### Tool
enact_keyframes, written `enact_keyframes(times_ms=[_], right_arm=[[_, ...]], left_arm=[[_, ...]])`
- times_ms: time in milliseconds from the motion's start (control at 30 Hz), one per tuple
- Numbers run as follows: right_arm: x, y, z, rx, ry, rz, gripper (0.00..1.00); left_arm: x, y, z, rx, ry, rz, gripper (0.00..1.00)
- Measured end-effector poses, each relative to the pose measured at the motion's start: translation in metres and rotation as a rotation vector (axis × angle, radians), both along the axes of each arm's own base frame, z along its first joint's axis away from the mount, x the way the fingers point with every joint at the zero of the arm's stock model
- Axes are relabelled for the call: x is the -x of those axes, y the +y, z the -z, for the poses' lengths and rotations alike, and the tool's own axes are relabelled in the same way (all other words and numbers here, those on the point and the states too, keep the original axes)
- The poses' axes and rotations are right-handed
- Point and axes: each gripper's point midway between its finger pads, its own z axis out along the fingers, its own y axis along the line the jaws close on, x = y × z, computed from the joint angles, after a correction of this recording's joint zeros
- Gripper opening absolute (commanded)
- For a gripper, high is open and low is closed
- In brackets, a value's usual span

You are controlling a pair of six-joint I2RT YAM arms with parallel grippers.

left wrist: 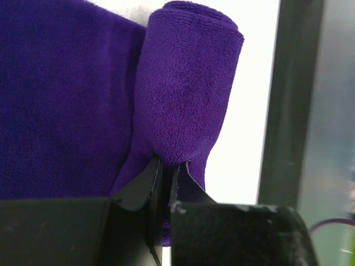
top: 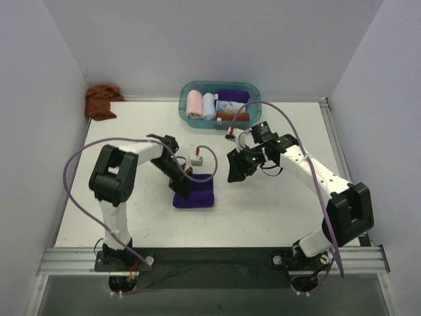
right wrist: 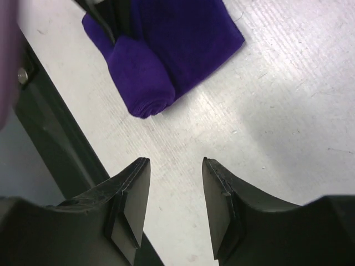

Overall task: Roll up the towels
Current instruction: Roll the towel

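The purple towel [top: 195,193] lies on the table near the middle, with its near edge turned into a roll [left wrist: 186,83]. My left gripper [top: 180,185] is shut on the left end of that roll, and purple cloth is pinched between the jaws [left wrist: 169,166]. My right gripper [top: 232,176] hangs open to the right of the towel, above bare table. Nothing is between its fingers [right wrist: 176,162], and the purple towel [right wrist: 166,50] shows ahead of them. The rust-brown towel [top: 100,101] lies crumpled at the back left corner.
A teal bin [top: 254,92] at the back centre holds several rolled cloths: pink, pale blue, purple and rust. The table's dark front rail [right wrist: 50,127] runs some way in front of the roll. White walls close in the left, back and right sides.
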Motion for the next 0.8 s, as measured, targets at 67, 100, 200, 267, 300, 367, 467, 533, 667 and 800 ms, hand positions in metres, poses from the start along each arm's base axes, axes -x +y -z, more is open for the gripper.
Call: enact_keyframes(times_ms=[67, 100, 200, 267, 300, 367, 467, 533, 667, 800], right_arm=[[0.013, -0.001, -0.001, 0.005, -0.051, -0.034, 0.45], [0.02, -0.001, -0.001, 0.014, -0.083, -0.058, 0.47], [0.04, 0.01, -0.004, 0.042, -0.17, -0.163, 0.55], [0.046, 0.02, -0.003, 0.071, -0.232, -0.234, 0.59], [0.054, 0.028, 0.0, 0.086, -0.256, -0.286, 0.61], [0.065, 0.039, 0.008, 0.14, -0.303, -0.365, 0.77], [0.071, 0.06, 0.026, 0.241, -0.405, -0.483, 0.85], [0.073, 0.076, 0.04, 0.301, -0.481, -0.553, 0.84], [0.067, 0.098, 0.068, 0.386, -0.593, -0.644, 0.76], [0.047, 0.103, 0.086, 0.447, -0.662, -0.656, 0.73]], left_arm=[[-0.003, 0.0, 0.0, -0.002, 0.081, -0.022, 0.0], [-0.004, 0.0, 0.0, -0.002, 0.121, -0.034, 0.0], [-0.007, 0.001, 0.001, -0.002, 0.235, -0.068, 0.0], [-0.009, 0.002, 0.001, -0.003, 0.297, -0.087, 0.0], [-0.009, 0.003, 0.001, -0.004, 0.317, -0.095, 0.0], [-0.01, 0.003, 0.001, -0.008, 0.348, -0.102, 0.0], [-0.011, 0.003, 0.001, -0.014, 0.372, -0.104, 0.0], [-0.011, 0.003, 0.001, -0.018, 0.381, -0.102, 0.0], [-0.011, 0.003, 0.001, -0.022, 0.395, -0.102, 0.01], [-0.011, 0.003, 0.001, -0.025, 0.401, -0.102, 0.02]])
